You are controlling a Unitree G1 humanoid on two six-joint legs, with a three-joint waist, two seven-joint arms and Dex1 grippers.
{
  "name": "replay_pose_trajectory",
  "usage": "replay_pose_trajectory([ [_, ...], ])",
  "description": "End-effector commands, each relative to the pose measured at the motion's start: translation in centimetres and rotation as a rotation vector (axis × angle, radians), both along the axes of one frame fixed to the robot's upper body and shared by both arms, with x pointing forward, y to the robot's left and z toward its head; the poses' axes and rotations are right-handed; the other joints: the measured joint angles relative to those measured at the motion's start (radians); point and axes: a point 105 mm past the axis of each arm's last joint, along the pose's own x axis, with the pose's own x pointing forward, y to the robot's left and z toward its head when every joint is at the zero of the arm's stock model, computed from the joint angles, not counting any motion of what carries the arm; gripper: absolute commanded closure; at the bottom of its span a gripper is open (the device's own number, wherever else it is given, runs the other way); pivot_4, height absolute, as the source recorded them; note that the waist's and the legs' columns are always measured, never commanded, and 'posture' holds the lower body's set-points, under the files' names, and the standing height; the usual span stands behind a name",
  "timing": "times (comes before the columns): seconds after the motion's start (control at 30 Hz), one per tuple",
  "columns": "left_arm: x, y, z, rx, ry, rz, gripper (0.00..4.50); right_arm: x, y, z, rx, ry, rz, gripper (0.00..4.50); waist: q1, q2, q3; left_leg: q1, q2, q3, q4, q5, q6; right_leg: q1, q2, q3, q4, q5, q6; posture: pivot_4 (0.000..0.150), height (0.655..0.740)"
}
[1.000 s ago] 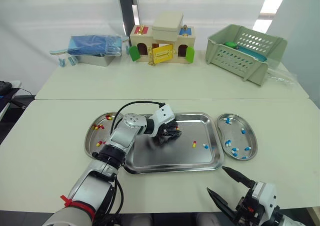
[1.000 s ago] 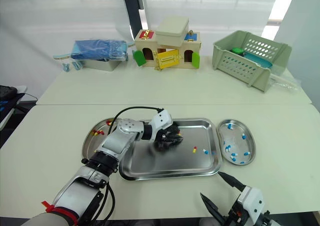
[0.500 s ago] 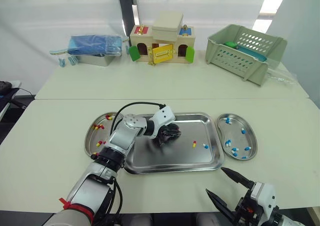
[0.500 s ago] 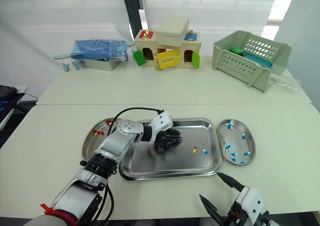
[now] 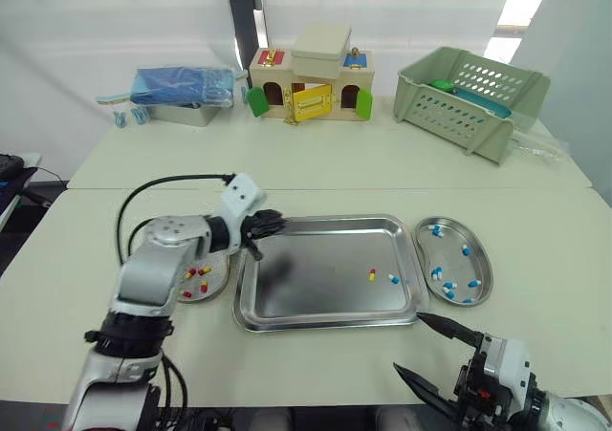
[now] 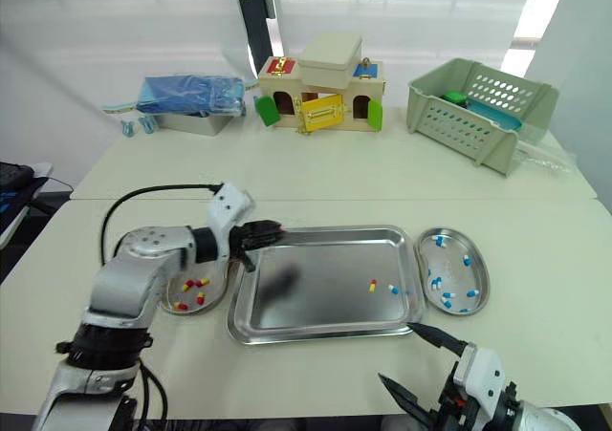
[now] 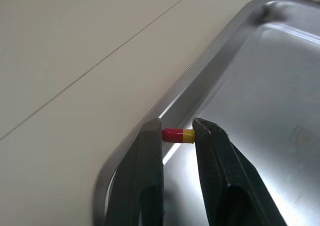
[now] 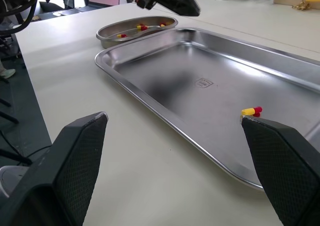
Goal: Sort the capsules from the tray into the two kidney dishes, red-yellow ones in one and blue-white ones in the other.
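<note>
The table (image 5: 76, 288) in front of me is pale, two tops butted together. At the far side stand a green slatted basket (image 5: 473, 92), a wooden toy house (image 5: 308, 82) with coloured doors, and a metal box (image 5: 182, 114) topped with a blue bag.

On the near top lies the steel tray (image 5: 316, 292), with a kidney dish on each side. The left kidney dish (image 6: 216, 288), just beside the tray's left rim, holds several red-yellow capsules (image 6: 188, 284). The right kidney dish (image 5: 451, 259), just beside the right rim, holds several blue-white capsules (image 5: 435, 271).

My left gripper (image 7: 176, 127) hangs above the tray's far left corner, near the left dish. Its two black fingers are closed down on a pinched red-yellow capsule (image 7: 178, 135), held crosswise between the tips right over the tray's rim.

My right gripper (image 8: 174, 120) sits low at the table's near edge, just off the tray's near right corner, fingers spread wide with nothing between them.

Two capsules lie on the tray's right part, near each other: a loose red-yellow capsule (image 5: 372, 275) and a loose blue-white capsule (image 5: 393, 279).
</note>
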Motion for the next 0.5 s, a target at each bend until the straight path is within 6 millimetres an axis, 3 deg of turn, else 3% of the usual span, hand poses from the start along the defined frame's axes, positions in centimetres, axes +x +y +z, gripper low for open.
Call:
replay_pose_trajectory([
  [0.03, -1.1, 3.5, 1.8, 0.0, -0.066, 0.156, 3.57, 0.3, 0.2, 1.4, 0.01, -0.025, 0.068, 0.0, 0.0, 0.0, 0.0, 0.0, 0.0, 0.0, 0.0, 0.0, 0.0, 0.0, 0.0, 0.0, 0.0, 0.0, 0.0, 0.15, 0.74],
  [0.2, -2.6, 6.2, 1.0, 0.006, -0.054, 0.28, 3.57, 1.4, -0.2, 1.7, -0.012, -0.02, 0.131, 0.0, 0.003, -0.001, 0.0, 0.0, 0.0, 0.0, 0.0, 0.0, 0.0, 0.001, 0.0, 0.0, 0.0, 0.0, 0.0, 0.15, 0.74],
  [0.5, -3.7, 6.5, -0.7, -0.001, -0.011, 0.318, 3.57, 2.2, -0.5, 1.9, -0.02, -0.02, 0.157, 0.0, 0.003, -0.001, 0.0, 0.0, 0.0, 0.0, 0.0, 0.0, 0.0, 0.001, -0.001, 0.0, 0.0, 0.0, 0.0, 0.15, 0.74],
])
